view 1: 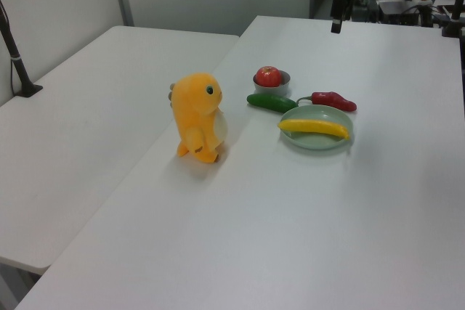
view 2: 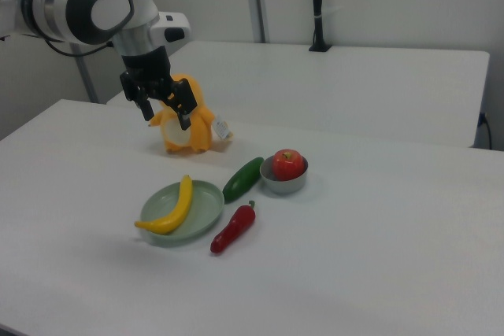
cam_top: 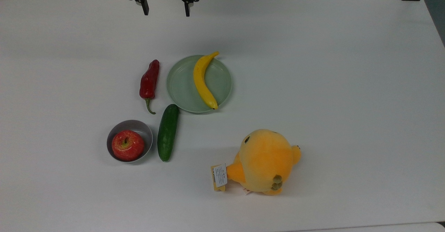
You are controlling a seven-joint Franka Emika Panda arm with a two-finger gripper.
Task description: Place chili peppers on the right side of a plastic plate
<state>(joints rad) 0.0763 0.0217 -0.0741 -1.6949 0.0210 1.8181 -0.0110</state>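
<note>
The dark-red chili pepper (cam_top: 149, 81) (view 1: 333, 100) (view 2: 234, 228) lies on the white table just beside the top view's left rim of the pale green plastic plate (cam_top: 180, 86) (view 1: 314, 140) (view 2: 201, 212), its green stem pointing at the cucumber. A yellow banana (cam_top: 203, 81) (view 2: 175, 207) rests across the plate. My gripper (cam_top: 164, 10) (view 1: 336, 25) (view 2: 167, 114) hangs open and empty, high above the table's far edge in the top view, well away from the pepper.
A green cucumber (cam_top: 168, 132) (view 2: 242, 179) lies beside a grey bowl (cam_top: 144, 129) (view 2: 279, 184) holding a red apple (cam_top: 127, 145) (view 2: 287, 164). An orange plush toy (cam_top: 264, 160) (view 1: 197, 117) stands toward the top view's lower middle. Bare table spreads to the top view's right.
</note>
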